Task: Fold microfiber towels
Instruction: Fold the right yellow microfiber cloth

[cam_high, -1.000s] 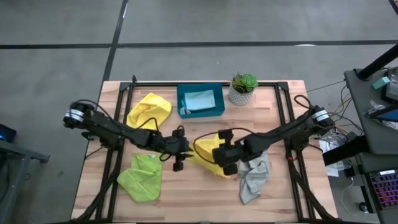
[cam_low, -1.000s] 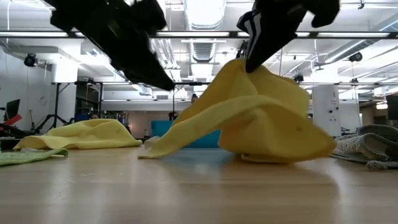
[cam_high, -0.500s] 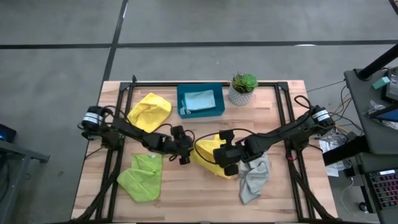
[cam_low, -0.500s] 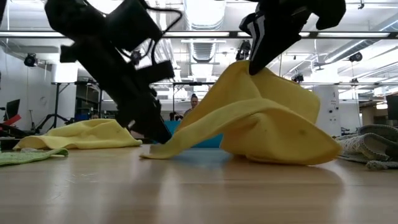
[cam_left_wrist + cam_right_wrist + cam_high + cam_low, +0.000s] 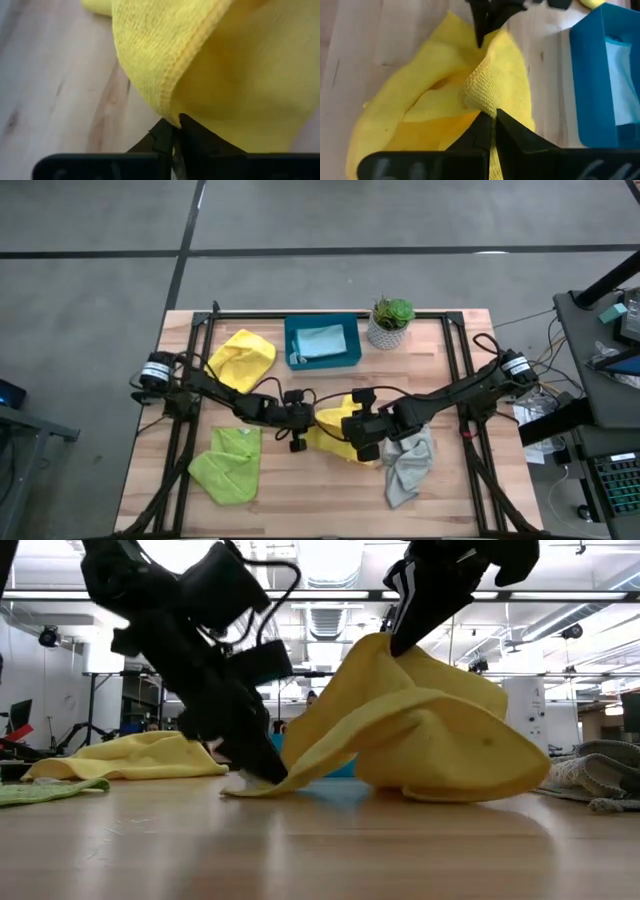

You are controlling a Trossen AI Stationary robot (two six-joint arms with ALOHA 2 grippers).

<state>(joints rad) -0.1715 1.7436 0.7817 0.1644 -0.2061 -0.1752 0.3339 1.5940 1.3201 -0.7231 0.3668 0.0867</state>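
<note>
We are working over a pale wooden counter (image 5: 300,490) with a black metal frame along its sides, and both dark arms are reaching in toward its middle. The crumpled yellow microfiber towel (image 5: 335,435) at the centre is sitting between the two claws — in the low view one corner of it is lying on the wood while another part is being held up off it in a peak. Our left claw (image 5: 303,427) is clenched on that low corner of the central yellow towel, right down at the counter surface, with the stitched hem pinched between its fingertips (image 5: 165,135) in the left wrist view. Our right claw (image 5: 362,436) is clenched on a raised fold of the same towel, holding it above the wood.

A second yellow microfiber towel (image 5: 240,358) is lying bunched toward the far left of the counter, well apart from the claws. A lime green microfiber towel (image 5: 227,464) is lying at the near left, and a grey microfiber towel (image 5: 405,465) is lying rumpled at the near right, just beside the right arm. A rigid teal rectangular tray (image 5: 348,358) is standing at the far edge with a light blue microfiber towel (image 5: 322,341) lying inside it. Just beside the tray, a small green plant in a white pot (image 5: 388,323) is standing upright.
</note>
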